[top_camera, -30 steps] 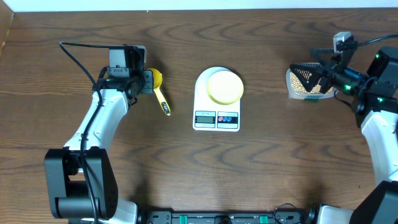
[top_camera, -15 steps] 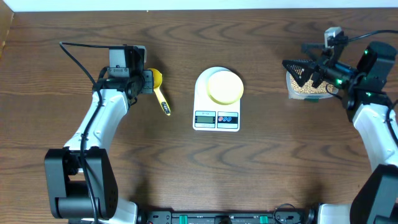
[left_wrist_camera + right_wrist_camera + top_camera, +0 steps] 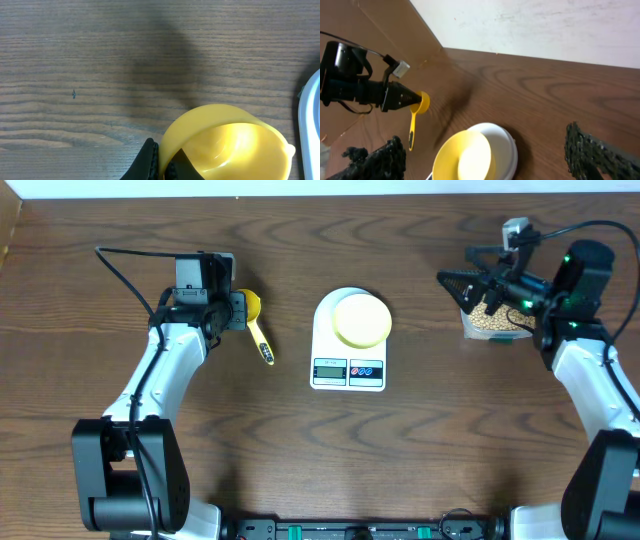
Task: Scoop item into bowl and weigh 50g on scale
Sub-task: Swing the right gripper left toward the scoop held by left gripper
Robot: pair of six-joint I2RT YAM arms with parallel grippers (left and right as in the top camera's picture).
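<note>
The pale-yellow bowl (image 3: 361,319) sits on the round platform of the white scale (image 3: 348,370) at the table's middle. Both also show in the right wrist view, the bowl (image 3: 465,160) on the scale (image 3: 506,142). My left gripper (image 3: 236,310) is shut on the cup rim of the yellow scoop (image 3: 258,330), which is held in the air left of the scale. The left wrist view shows the fingers (image 3: 165,162) pinching the scoop's rim (image 3: 230,145). My right gripper (image 3: 466,285) is open and empty, raised over the clear container of tan beans (image 3: 492,323). Its fingers (image 3: 484,140) are spread wide.
The scale's edge (image 3: 312,130) lies just right of the scoop cup. The scoop's handle (image 3: 266,352) points toward the table's front. A white wall (image 3: 545,25) borders the table's far side. The left arm (image 3: 355,85) shows in the right wrist view.
My right gripper has swung left and tilted up over the bean container, now facing the scale. The left arm and scoop have not moved.
</note>
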